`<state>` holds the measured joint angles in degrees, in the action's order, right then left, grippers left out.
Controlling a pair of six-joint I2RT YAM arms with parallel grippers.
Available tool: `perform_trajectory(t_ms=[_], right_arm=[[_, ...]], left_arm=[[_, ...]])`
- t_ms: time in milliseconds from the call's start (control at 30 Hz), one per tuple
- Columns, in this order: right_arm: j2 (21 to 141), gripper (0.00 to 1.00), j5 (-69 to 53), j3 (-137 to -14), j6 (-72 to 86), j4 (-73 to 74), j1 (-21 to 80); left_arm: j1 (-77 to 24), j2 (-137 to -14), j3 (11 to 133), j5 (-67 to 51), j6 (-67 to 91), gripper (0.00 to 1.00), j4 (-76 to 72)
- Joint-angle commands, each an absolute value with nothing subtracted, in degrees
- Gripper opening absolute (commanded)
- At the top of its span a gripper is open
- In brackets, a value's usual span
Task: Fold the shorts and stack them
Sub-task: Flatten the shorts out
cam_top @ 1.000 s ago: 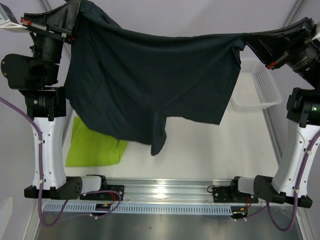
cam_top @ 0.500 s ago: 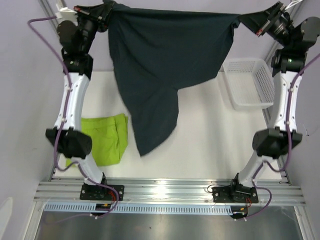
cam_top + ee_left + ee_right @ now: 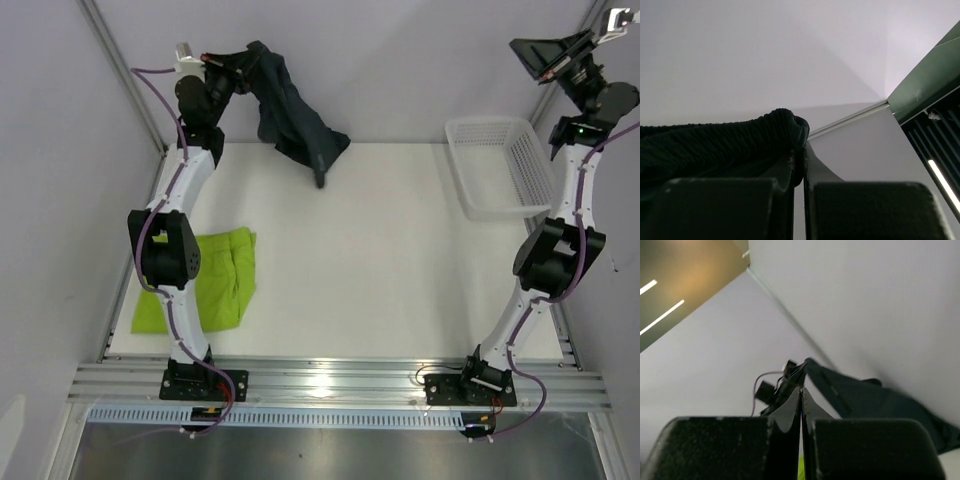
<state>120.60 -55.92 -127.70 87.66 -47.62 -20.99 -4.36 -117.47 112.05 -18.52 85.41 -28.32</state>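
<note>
The dark navy-teal shorts (image 3: pixel 295 125) hang bunched from my left gripper (image 3: pixel 232 72), high at the back left, with their lowest tip near the table's far edge. In the left wrist view my left gripper (image 3: pixel 801 150) is shut on their ribbed edge (image 3: pixel 730 145). My right gripper (image 3: pixel 532 48) is raised at the back right, shut and empty, far from the shorts. In the right wrist view its tips (image 3: pixel 801 389) are pressed together, and the navy shorts (image 3: pixel 880 402) show far off. The lime green shorts (image 3: pixel 215 275) lie folded on the table's left side.
A white mesh basket (image 3: pixel 520 190) stands at the table's back right, under the right arm. Grey walls and frame posts close in the back and sides. Both arms are stretched far from their bases at the near rail (image 3: pixel 330 385).
The navy shorts were stretched between both grippers. Now the right gripper has let go, and the shorts hang bunched from the left gripper alone. Both arms have stretched further toward the back.
</note>
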Motion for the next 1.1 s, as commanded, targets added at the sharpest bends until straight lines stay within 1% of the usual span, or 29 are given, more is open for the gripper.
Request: perform_trajectory(t_ms=[0,33,67,100,133,167,200,233,267,300,333,400,433,500,533,567,600,800,867,900,933,1067], right_arm=[[111.1,0.00,-61.0,-117.9,94.8,-65.7,-17.9],[109.4,0.00,-63.3,-114.7,93.4,-64.3,-15.6],[104.9,0.00,-64.1,-106.9,85.9,-58.4,-14.1],[101.8,0.00,-64.2,-102.5,79.4,-52.0,-12.4],[98.7,0.00,-62.0,-99.3,70.7,-43.0,-9.1],[93.2,0.00,-59.2,-97.0,50.9,-21.5,-7.1],[91.3,0.00,-52.6,-94.6,42.8,-13.4,-4.9],[90.2,0.00,-50.2,-93.4,37.6,-8.7,-0.5],[89.6,0.04,-48.0,-92.1,33.7,-3.7,2.1],[89.7,0.09,-45.0,-89.5,33.0,-2.0,3.8],[90.0,0.19,-43.4,-88.1,32.0,1.5,7.9],[90.8,0.37,-35.1,-84.3,26.9,5.6,11.8],[91.1,0.49,-32.6,-82.9,25.7,7.0,13.8],[93.4,0.53,-26.6,-81.2,20.9,8.9,19.1],[95.5,0.59,-20.5,-81.0,17.2,11.5,23.1],[95.5,0.61,-20.5,-81.0,17.1,12.4,24.9],[97.8,0.63,-15.3,-80.9,14.5,12.7,26.4],[103.5,0.67,-6.1,-78.6,10.6,6.2,35.7],[103.9,0.75,-3.2,-76.7,9.0,2.0,38.1],[104.0,0.76,-2.0,-76.1,8.3,0.9,40.9],[104.1,0.77,-0.4,-75.5,7.6,-2.4,42.4],[104.2,0.76,8.3,-73.3,8.9,-7.4,48.1]], left_arm=[[-4.2,-110.6,106.4,-22.5,87.5,0.00,-44.9],[-4.4,-110.0,105.8,-23.0,86.8,0.00,-43.0],[-4.5,-108.2,104.8,-23.1,84.6,0.00,-41.8],[-4.7,-107.1,102.2,-23.0,83.3,0.00,-40.5],[-4.9,-106.1,101.1,-22.9,82.5,0.00,-39.3],[-4.9,-104.4,100.1,-23.1,81.1,0.00,-38.9],[-5.0,-103.8,98.5,-23.7,80.7,0.00,-38.6],[-5.1,-103.1,98.0,-24.3,80.3,0.00,-38.3],[-5.2,-101.4,97.6,-25.0,79.0,0.00,-36.6],[-5.4,-100.2,95.9,-24.8,78.0,0.00,-35.6],[-5.5,-99.0,95.2,-24.4,75.4,0.00,-34.6],[-5.9,-95.0,93.9,-22.4,72.5,0.00,-29.5],[-6.1,-93.9,93.7,-21.6,70.2,0.00,-27.8],[-6.2,-91.2,94.0,-19.2,68.3,0.00,-22.0],[-6.3,-90.4,94.5,-17.7,66.6,0.00,-18.6],[-6.3,-89.7,94.8,-17.7,66.0,0.00,-18.5],[-6.5,-88.3,94.6,-16.3,65.5,0.00,-16.2],[-7.1,-84.5,93.5,-13.5,63.5,0.00,-12.9],[-7.3,-83.4,93.8,-12.3,62.6,0.00,-11.0],[-7.3,-83.1,93.7,-12.0,62.5,0.00,-10.5],[-7.5,-82.6,93.6,-11.6,62.2,0.00,-9.8],[-8.1,-79.6,91.9,-8.7,61.4,0.00,-7.0]])
